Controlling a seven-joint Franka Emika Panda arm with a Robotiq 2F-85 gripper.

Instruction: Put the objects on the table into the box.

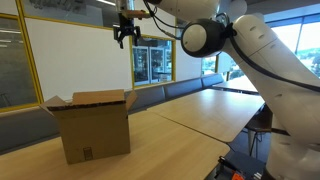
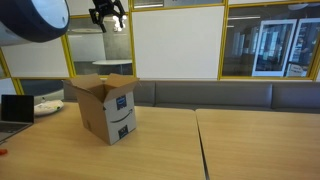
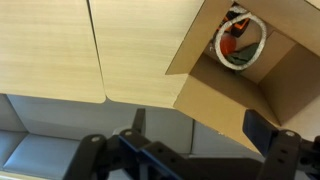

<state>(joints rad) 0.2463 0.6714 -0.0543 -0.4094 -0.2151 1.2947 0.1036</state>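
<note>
**A:** Gripper state?

**B:** Jaws spread wide with nothing between them. In both exterior views the gripper hangs high in the air, touching nothing.

**A:** Where is it relative to the box?

**B:** Above the box and well clear of the flaps. The wrist view looks at a slant into the open top, with the fingers dark along the lower edge, set apart.

**A:** Where are the objects?

**B:** Inside the box. The wrist view shows the white cord coiled in a ring on the bottom, and the orange-and-black item lies within the coil. I can't make out the other items at this size.

**A:** And the table?

**B:** The table is pale wood in joined sections. The box stands upright on it with its flaps open. In the wrist view, one flap hides part of the table edge towards the grey bench.

**A:** Anything else on there?

**B:** A laptop at one end, well apart from the box.
</note>
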